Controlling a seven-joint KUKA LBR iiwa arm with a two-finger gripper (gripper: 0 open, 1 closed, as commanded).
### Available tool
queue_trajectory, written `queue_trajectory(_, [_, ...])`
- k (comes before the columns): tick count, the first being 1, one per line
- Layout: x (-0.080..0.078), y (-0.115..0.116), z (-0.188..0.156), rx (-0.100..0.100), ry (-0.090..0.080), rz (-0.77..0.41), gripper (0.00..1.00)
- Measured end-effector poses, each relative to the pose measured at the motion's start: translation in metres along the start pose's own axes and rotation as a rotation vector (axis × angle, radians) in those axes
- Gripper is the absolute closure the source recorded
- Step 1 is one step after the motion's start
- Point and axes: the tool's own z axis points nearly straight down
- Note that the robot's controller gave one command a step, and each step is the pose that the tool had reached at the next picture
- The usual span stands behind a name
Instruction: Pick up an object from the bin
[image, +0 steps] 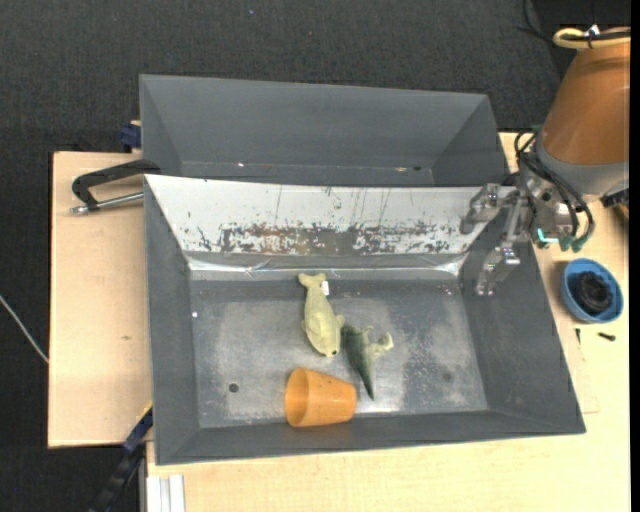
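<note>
Pincer (492, 268) at about 2 o'clock of the bin (240, 340), hanging from the arm's wrist against the upper part of the right-hand wall, above the floor and well apart from every loose thing; you cannot tell from this view whether it stands wide or narrow, and you see nothing in it. The arm's orange cover (592, 100) sits beyond the bin's rim, further toward 2 o'clock. On the bin floor you have three things grouped near the centre. A pale yellow-green fish-like toy (320, 316) lies just toward 12 o'clock of centre, its tail pointing at the back wall. Just beside it, toward 4 o'clock, lies a slim dark green toy (359, 366), its long axis running roughly 11 to 5 o'clock, with a small pale piece (379, 343) at its upper right; whether that piece belongs to it you cannot tell. An orange cup (319, 397) lies on its side at 6 o'clock, near the front wall, its mouth turned toward 9 o'clock, close to the left of the green toy's lower tip.
</note>
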Motion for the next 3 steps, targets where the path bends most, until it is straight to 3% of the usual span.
queue_trajectory(1, [0.025, 0.061, 0.110, -0.003, 0.001, 0.038, 0.00])
queue_trajectory(2, [0.078, 0.114, 0.159, 0.001, -0.010, -0.022, 0.00])
queue_trajectory(3, [0.075, 0.112, 0.156, 0.002, -0.016, -0.020, 1.00])
